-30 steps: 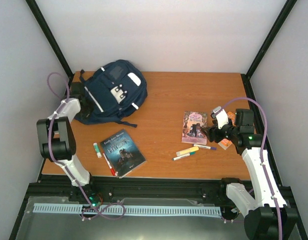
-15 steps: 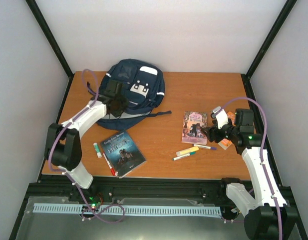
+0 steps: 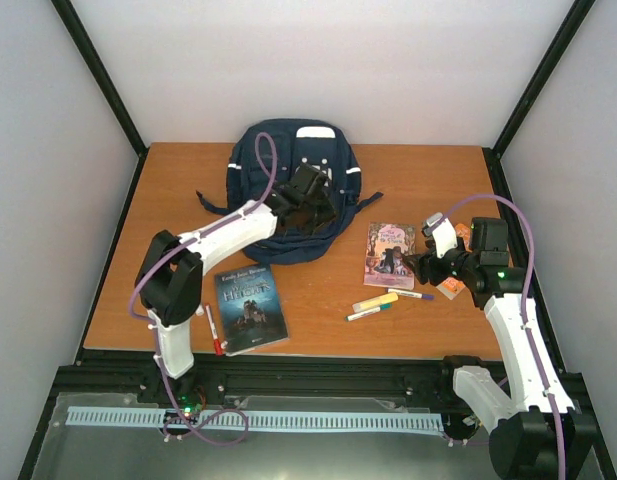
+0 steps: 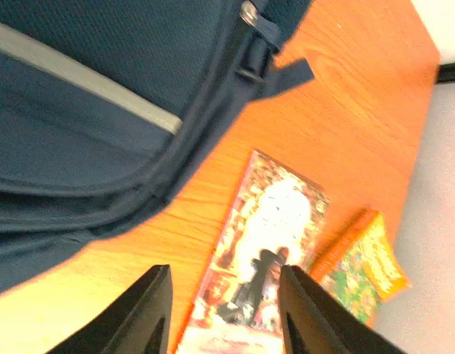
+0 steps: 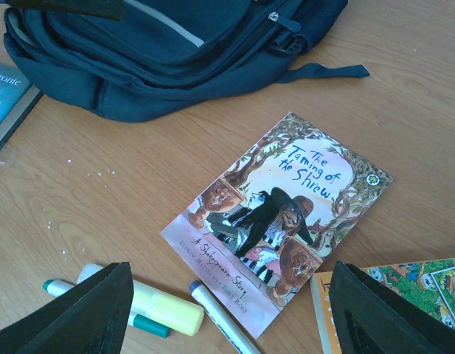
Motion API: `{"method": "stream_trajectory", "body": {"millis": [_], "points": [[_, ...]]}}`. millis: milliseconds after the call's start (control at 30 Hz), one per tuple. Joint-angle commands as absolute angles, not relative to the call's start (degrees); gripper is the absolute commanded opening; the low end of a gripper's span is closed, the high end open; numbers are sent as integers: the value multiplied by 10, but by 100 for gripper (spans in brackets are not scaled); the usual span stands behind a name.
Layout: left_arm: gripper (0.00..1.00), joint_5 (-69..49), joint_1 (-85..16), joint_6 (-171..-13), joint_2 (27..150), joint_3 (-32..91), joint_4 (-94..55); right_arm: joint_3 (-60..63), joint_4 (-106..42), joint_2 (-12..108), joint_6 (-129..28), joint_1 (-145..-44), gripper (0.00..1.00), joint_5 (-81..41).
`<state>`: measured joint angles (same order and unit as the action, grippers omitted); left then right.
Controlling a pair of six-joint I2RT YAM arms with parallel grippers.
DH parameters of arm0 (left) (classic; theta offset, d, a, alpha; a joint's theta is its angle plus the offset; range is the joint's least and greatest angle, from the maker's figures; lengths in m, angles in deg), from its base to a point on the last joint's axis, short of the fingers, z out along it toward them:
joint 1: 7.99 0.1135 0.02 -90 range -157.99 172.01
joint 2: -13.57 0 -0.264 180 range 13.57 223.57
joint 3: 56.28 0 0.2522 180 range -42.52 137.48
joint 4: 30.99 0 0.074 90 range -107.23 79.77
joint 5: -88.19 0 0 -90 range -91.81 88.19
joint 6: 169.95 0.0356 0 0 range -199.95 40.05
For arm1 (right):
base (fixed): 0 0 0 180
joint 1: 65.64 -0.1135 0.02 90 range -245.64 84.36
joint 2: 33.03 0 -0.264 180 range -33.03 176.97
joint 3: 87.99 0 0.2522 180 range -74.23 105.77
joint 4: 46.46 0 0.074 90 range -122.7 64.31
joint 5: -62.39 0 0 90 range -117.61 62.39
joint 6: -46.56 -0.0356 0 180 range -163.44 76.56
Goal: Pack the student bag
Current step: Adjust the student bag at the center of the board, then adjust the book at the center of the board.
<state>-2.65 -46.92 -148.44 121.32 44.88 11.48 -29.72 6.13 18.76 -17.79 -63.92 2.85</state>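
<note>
Eight o'clock on the table (image 3: 168, 200): a dark book (image 3: 250, 305). Twelve o'clock: the bag (image 3: 288, 145), slumped flat. The left gripper (image 4: 224, 274) hovers at its near edge, fingers apart, empty. The bag looks soft, floppy and probably light, so pinch a strap or zip seam. Three o'clock: the right gripper (image 5: 228, 280), spread wide, empty.

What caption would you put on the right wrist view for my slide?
Open right gripper framing The Taming of the Shrew, with markers and the navy student bag on the table.
</note>
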Motion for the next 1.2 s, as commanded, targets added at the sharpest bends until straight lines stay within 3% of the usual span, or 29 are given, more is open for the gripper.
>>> {"method": "stream_trajectory", "body": {"millis": [0,100,267,600,733,800,833,900,1133,1167], "points": [[48,-93,-475,-1420,1196,473,97,-304,61,190,-174,-643,75,30],[58,-119,-475,-1331,1160,461,126,-303,61,191,-173,-643,75,31],[75,-59,-471,-1217,1073,379,152,-305,62,199,-168,-644,75,37],[85,-81,-350,-1171,936,176,53,-292,78,272,-119,-653,74,56],[87,-115,-319,-1156,908,160,67,-242,78,324,-121,-677,72,30],[99,-132,-318,-1142,875,144,61,-218,70,351,-135,-699,72,10],[99,-146,-318,-1135,857,133,55,-204,69,368,-141,-709,72,-1],[100,-186,-319,-1105,820,116,45,-173,77,406,-153,-720,72,-11],[100,-146,-319,-1077,788,122,131,-107,121,516,-156,-720,72,14],[100,-146,-319,-1081,780,114,124,-103,122,520,-160,-720,82,7]]}}
